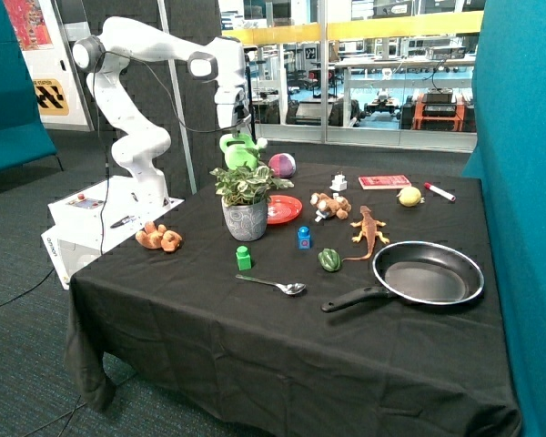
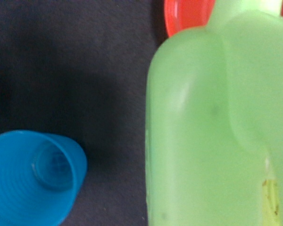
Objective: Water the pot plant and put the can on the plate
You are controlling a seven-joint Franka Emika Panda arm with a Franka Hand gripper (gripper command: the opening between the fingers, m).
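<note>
The can [image 1: 239, 151] hangs in the air just above and behind the pot plant [image 1: 246, 193], its white-tipped spout pointing toward the purple ball. My gripper [image 1: 237, 134] comes down onto the can from above and is shut on it. The can's pale green body [image 2: 212, 127] fills most of the wrist view and hides my fingers there. The red-orange plate [image 1: 283, 209] lies flat on the black cloth right beside the plant's grey pot, on the side toward the plush toy. An edge of the plate [image 2: 186, 16] shows past the can in the wrist view.
A blue cup [image 2: 35, 176] lies on the cloth under the wrist. Near the plant are a green block [image 1: 244, 258], a spoon [image 1: 275, 286], a blue toy [image 1: 304, 237], a green pepper toy [image 1: 328, 259], a purple ball [image 1: 282, 165] and a plush toy [image 1: 331, 206]. A black frying pan [image 1: 428, 278] sits near the front corner.
</note>
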